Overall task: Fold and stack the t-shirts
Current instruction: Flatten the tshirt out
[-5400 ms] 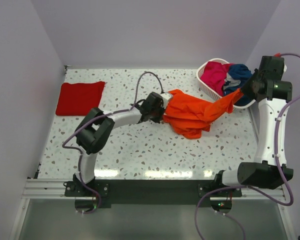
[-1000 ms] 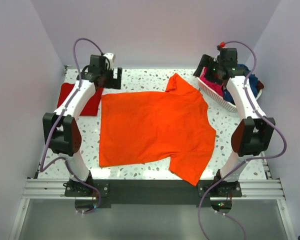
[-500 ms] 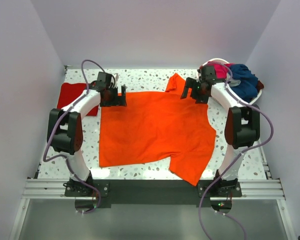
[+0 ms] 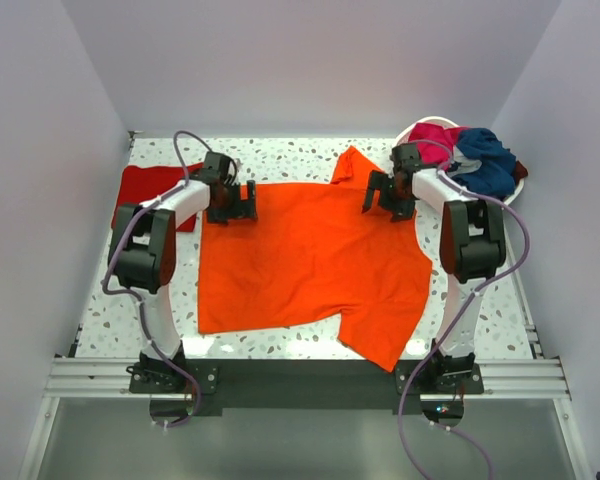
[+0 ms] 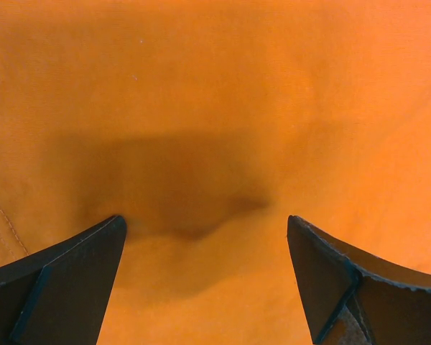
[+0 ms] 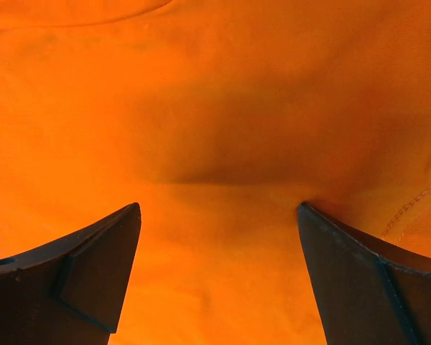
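Note:
A large orange t-shirt (image 4: pixel 315 260) lies spread flat across the middle of the table. My left gripper (image 4: pixel 236 204) stands open over its far left corner, fingertips down on the cloth (image 5: pixel 201 144). At the far right shoulder my right gripper (image 4: pixel 386 198) is open too, its tips resting on the orange cloth (image 6: pixel 215 122). Neither holds anything between its fingers. A folded red t-shirt (image 4: pixel 145 185) lies at the far left, partly behind the left arm. Magenta (image 4: pixel 432 140) and navy (image 4: pixel 485 160) t-shirts sit bunched in the basket.
A white basket (image 4: pixel 520 180) stands at the far right corner of the speckled table (image 4: pixel 290 150). Walls close in on the left, back and right. One sleeve of the orange shirt reaches the table's near edge (image 4: pixel 380 350).
The orange shirt went from bunched to spread flat. Over the last second both grippers came down and inward from the back corners onto the shirt's far edge, staying open.

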Robot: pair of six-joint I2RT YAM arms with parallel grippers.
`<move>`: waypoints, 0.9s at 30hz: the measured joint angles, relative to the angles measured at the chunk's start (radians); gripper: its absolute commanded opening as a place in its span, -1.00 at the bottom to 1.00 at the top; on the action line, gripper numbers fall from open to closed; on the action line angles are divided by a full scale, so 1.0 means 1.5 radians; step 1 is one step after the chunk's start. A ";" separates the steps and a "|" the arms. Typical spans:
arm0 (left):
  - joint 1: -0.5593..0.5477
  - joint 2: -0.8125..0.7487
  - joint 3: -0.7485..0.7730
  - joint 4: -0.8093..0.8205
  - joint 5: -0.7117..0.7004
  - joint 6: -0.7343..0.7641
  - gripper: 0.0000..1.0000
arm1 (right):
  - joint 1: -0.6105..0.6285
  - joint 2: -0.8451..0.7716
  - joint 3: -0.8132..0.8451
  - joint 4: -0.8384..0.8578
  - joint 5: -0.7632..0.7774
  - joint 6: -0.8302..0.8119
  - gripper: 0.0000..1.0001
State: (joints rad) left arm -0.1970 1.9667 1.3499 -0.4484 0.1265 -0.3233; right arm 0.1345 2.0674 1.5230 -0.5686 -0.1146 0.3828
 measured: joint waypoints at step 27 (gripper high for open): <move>0.017 0.222 0.338 -0.050 0.004 0.021 1.00 | 0.002 0.138 0.216 -0.053 0.112 0.006 0.92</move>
State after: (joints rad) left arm -0.1722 2.2993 1.8565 -0.5236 0.1326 -0.2913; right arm 0.1375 2.2742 1.8465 -0.6483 0.0532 0.3923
